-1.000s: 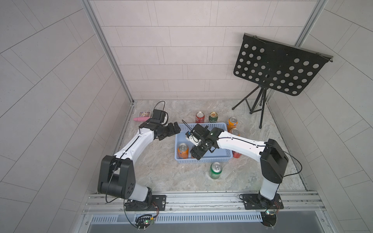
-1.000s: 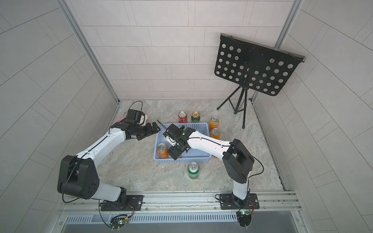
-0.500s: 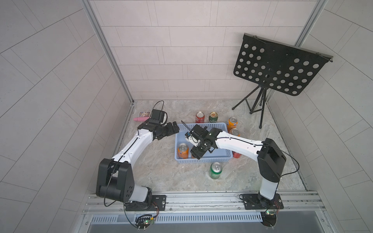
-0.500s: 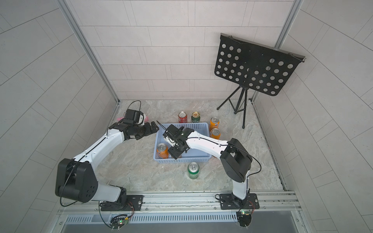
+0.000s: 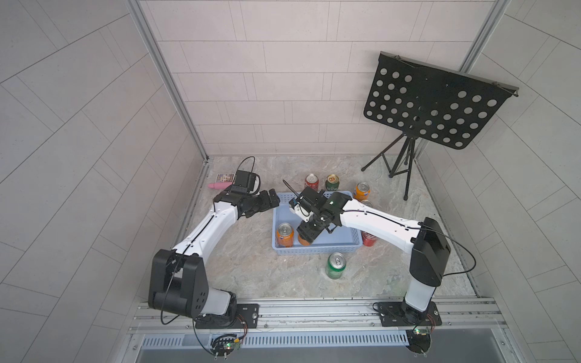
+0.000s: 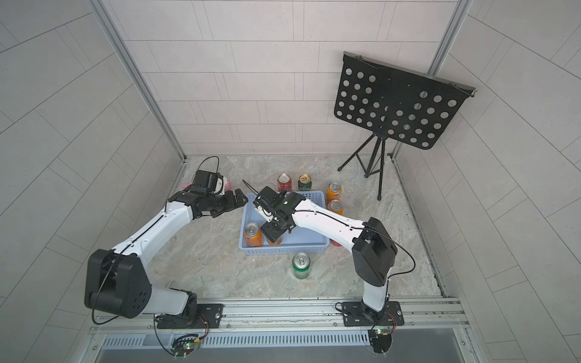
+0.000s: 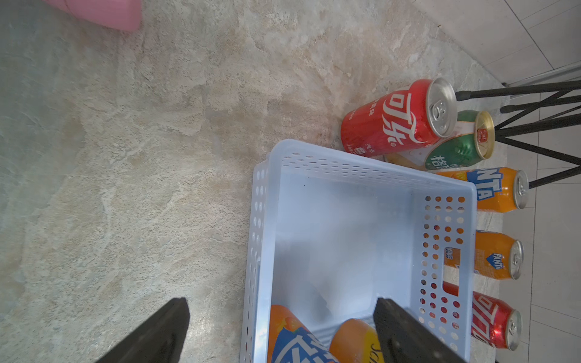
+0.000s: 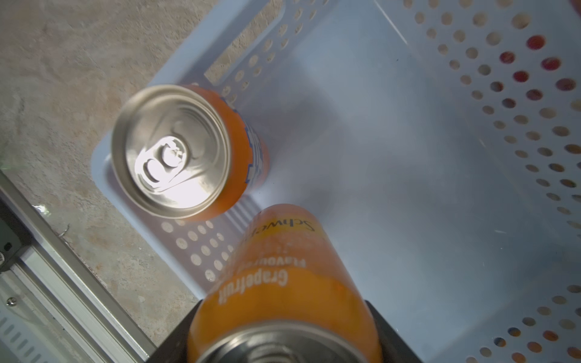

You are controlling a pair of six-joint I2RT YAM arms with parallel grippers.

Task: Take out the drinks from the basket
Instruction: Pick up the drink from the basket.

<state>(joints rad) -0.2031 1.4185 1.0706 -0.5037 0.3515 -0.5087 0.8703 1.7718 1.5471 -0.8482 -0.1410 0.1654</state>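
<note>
- Your right claw [image 5: 307, 233] was reaching down into the pale blue basket [image 5: 314, 250], its jaws clamped on the sides of an orange grapefruit can [image 8: 283, 276].
- Just beside that claw, on the left arm's side, an orange Fanta can [image 5: 284, 234] stood upright in the basket's corner. You could not tell whether the two cans touched.
- Your left claw [image 5: 272, 201] hovered with its jaws spread apart and nothing between them. It straddled the basket's side wall, well apart from the held can.
- Six more cans stood on the tabletop [image 5: 251, 270], outside the basket.
- Beyond the left claw, past the far wall, stood a red can [image 5: 311, 182] and a gold-topped green can [image 5: 332, 183].
- Behind the right claw, along the wall under its arm, stood a far orange can [image 5: 361, 190], a middle orange can [image 7: 496, 257] and a second red can [image 7: 493, 320].
- Ahead of the right claw, past the near wall, stood a silver-topped green can [image 5: 336, 266].
</note>
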